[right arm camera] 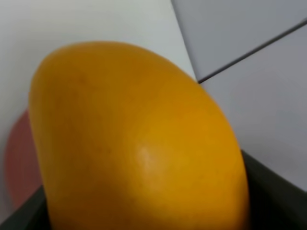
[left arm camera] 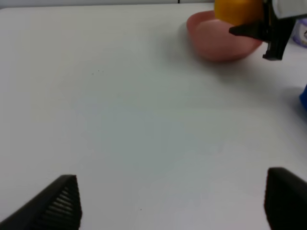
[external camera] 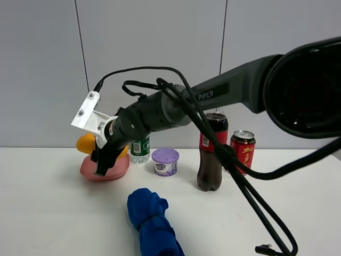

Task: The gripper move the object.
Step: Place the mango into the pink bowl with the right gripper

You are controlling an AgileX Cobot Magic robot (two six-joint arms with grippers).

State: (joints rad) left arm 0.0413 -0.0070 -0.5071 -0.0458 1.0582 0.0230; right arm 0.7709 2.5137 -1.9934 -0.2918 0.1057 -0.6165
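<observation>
The right arm point(external camera: 213, 93) stretched across the high view from the right edge to left of centre, and its cable point(external camera: 250, 194) hung just in front of the cola bottle point(external camera: 211, 154). A wide swing from there could likely have dragged the cable into the bottle and tipped it over.

The pink bowl point(external camera: 120, 168) sat on the tabletop point(external camera: 48, 213) at centre left. It looked light, so a load released on its rim might have rocked or shifted it.

The mango point(external camera: 85, 143) was at the bowl's upper left edge. I could not tell whether it touched the bowl. Its skin looked smooth and rounded, so it could have slipped out sideways under a loose or off-centre grip.

The right claw point(external camera: 102, 159) appeared closed around the mango, which filled the right wrist view point(right arm camera: 139, 143) with dark fingers at the lower corners.

The left claw point(left arm camera: 172, 201) was spread wide over bare tabletop, holding nothing.
</observation>
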